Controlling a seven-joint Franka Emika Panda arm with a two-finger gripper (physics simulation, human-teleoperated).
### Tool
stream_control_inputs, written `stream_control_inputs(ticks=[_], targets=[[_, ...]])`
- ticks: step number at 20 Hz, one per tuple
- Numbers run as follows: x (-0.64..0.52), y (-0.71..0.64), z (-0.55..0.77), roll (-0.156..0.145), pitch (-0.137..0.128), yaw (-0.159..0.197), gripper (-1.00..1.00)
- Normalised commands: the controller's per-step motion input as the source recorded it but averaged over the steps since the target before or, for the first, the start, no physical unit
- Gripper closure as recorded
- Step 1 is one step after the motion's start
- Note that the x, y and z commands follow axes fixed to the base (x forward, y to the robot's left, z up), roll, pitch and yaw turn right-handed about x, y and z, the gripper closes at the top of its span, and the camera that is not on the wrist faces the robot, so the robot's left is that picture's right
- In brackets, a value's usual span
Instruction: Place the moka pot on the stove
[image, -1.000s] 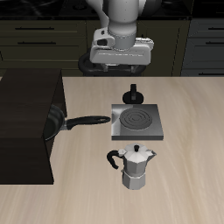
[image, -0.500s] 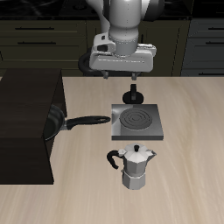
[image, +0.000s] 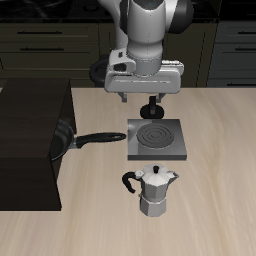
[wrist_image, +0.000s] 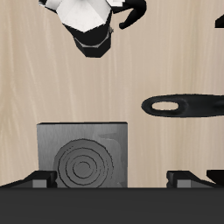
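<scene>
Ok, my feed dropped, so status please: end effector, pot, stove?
End effector high above the table, empty. Faceted silver moka pot upright, ungrasped, nearer the front edge. Flat grey stove bare. Black frying pan handle beside it.

Moka pot and stove, apart on the bench

You see the moka pot (image: 155, 190) standing upright on the wooden bench, a faceted silver body with a narrow waist, a black lid knob on top and a black curved handle at its side. It sits nearer the front edge than the stove (image: 155, 138), close but not touching. The stove is a flat square grey plate lying level, its dark spiral coil bare.
</scene>
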Motion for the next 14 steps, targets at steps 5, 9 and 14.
stream_control_inputs(ticks=[5, 9, 14], targets=[[0.39, 0.14, -0.04, 0.014, 0.017, -0.022, -1.00], [0.29, 0.07, 0.10, -0.030, -0.051, -0.025, -1.00], [0.23, 0.04, 0.13, 0.016, -0.036, -0.023, -1.00]])
